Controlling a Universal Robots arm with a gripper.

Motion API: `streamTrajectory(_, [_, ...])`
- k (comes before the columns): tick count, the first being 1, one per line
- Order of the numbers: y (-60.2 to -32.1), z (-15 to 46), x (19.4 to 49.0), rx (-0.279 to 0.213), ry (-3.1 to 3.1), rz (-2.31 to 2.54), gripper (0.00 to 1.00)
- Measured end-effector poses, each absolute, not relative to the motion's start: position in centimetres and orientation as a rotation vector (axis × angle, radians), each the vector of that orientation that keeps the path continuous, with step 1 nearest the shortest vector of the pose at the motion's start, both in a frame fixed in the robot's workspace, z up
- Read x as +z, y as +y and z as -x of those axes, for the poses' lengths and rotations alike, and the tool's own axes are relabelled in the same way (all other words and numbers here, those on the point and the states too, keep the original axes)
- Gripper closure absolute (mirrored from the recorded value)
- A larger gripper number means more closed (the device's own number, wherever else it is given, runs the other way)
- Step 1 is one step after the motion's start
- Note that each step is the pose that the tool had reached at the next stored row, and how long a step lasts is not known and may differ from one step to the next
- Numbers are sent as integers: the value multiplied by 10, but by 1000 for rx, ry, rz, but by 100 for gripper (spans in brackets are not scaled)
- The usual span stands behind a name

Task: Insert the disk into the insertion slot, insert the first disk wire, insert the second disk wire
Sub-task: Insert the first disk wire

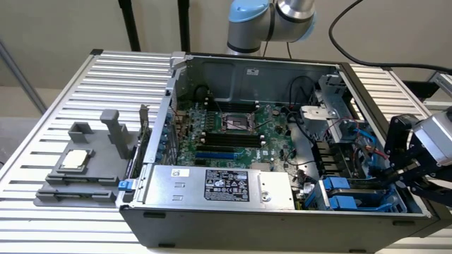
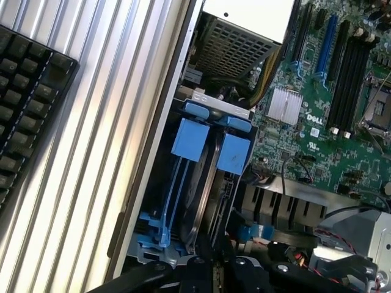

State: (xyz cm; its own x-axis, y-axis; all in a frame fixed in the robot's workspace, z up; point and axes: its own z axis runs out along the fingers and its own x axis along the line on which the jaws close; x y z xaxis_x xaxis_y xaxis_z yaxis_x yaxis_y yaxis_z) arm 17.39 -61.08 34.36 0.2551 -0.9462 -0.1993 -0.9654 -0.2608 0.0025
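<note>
Wrist view is showing the disk (image 2: 197, 201) standing on edge in its blue frame, sitting in the drive slot of the open computer case (image 1: 282, 225) on the slatted bench (image 1: 56, 227). The fingers (image 2: 195, 271) are sitting closed together at the disk's near edge; whether they are pinching it I cannot tell.
</note>
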Motion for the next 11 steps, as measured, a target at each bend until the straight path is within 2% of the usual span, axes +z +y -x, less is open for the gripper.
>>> streamTrajectory(11, [-604,-153,357,241,1831,2398,84])
